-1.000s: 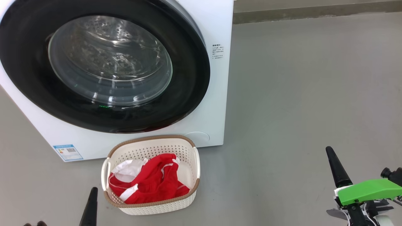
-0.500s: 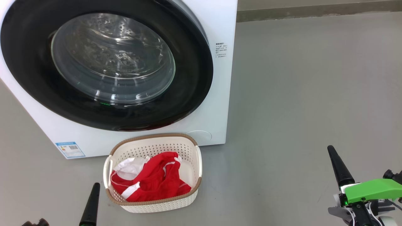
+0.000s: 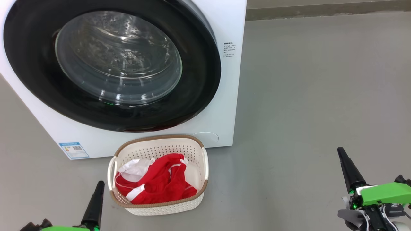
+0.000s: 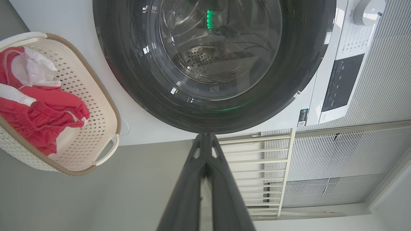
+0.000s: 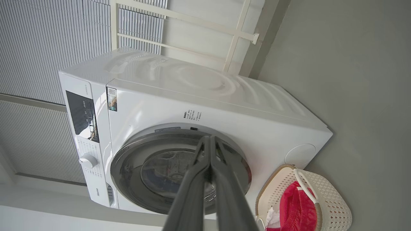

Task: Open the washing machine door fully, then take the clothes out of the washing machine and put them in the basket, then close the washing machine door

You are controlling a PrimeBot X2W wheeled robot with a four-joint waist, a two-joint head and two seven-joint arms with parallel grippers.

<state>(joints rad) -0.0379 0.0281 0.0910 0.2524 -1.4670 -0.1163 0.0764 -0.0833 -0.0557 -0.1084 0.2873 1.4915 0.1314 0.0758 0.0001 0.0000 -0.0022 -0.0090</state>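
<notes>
Red clothes (image 3: 157, 186) stay in the basket (image 3: 167, 209) while the camera shifts.

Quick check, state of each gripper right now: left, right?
Left gripper: closed, fingers together, holding nothing.
Right gripper: closed, fingers together, holding nothing.

Standing here, I count one white washing machine (image 3: 224, 19) with one round glass door (image 3: 199, 80), one dial (image 5: 88, 160) and one blue label (image 3: 74, 150). There is one basket (image 3: 154, 148) with two handles (image 3: 111, 170), holding one heap of red-and-white clothes (image 3: 160, 186); the pieces can't be counted. There are two grippers: left gripper (image 3: 100, 184), right gripper (image 3: 341, 150).
</notes>
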